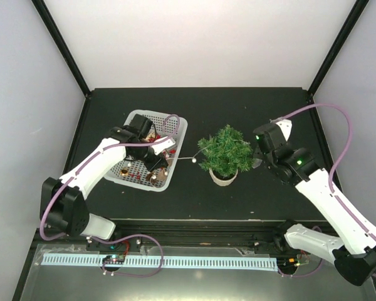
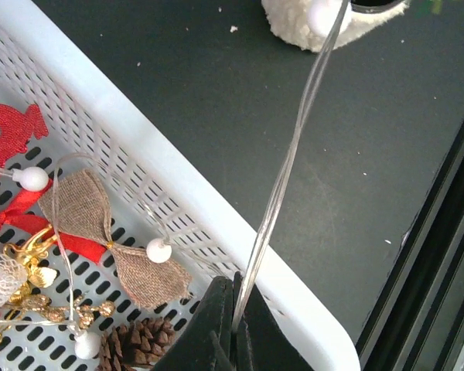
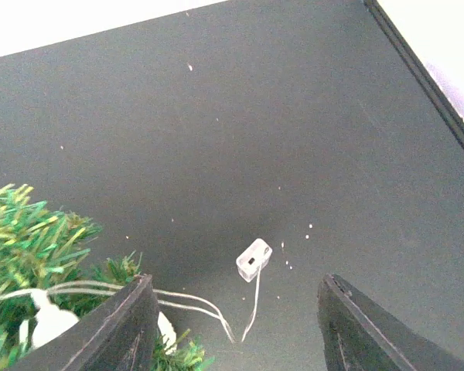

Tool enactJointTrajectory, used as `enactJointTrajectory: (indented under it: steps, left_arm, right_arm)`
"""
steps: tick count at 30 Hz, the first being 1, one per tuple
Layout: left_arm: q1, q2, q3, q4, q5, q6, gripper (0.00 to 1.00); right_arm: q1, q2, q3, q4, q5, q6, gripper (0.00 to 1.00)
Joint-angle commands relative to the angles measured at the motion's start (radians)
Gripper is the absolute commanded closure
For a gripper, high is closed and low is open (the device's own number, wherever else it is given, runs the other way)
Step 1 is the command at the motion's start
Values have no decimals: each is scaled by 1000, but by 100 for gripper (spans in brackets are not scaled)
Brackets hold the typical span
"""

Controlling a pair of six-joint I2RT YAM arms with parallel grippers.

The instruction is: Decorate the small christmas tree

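Black tabletop (image 1: 194, 103) is walled in white. At nine o'clock of the central small christmas tree (image 1: 225, 152), over the mesh basket (image 2: 216, 224), the left gripper (image 2: 233, 309) is clamped shut on a beaded light string (image 2: 290, 154). At three o'clock the right gripper (image 3: 233, 294) is spread open, empty. Draping is judged under way; slack must next be lifted clear of the ornaments (image 2: 143, 274).

No readable text, label, brand, number or sign in any view.

Checked: one small white block (image 3: 254, 260) at the end of the light string, between the right fingers (image 3: 116, 325) and just ahead of them. Its faces are too small to tell any marking.

Also a pale slotted strip (image 1: 156, 261), well behind both sets of fingers at the near edge. It shows evenly spaced slots, nothing legible.
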Motion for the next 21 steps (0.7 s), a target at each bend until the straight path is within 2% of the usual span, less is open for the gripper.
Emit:
enactJointTrajectory:
  steps: [1, 8, 11, 14, 19, 21]
  left_arm:
    - [-1, -56, -19, -35, 0, 28, 98]
    - [-52, -138, -47, -104, 24, 78, 98]
    - [-106, -183, -61, -134, 34, 92, 98]
    - [-191, -199, -80, -161, 49, 92, 98]
    - [-298, -195, -64, -178, 44, 97, 98]
    - [-336, -179, -55, -179, 30, 102, 98]
  right_arm:
    - [-4, -41, 70, -30, 50, -8, 41]
    - [-1, -90, 211, -96, 7, -41, 42]
    - [43, -112, 258, -112, -35, -64, 43]
    - [149, -114, 276, -129, -42, -63, 43]
    - [399, -61, 279, -137, 19, -52, 43]
    - [427, -56, 277, -126, 10, -24, 43]
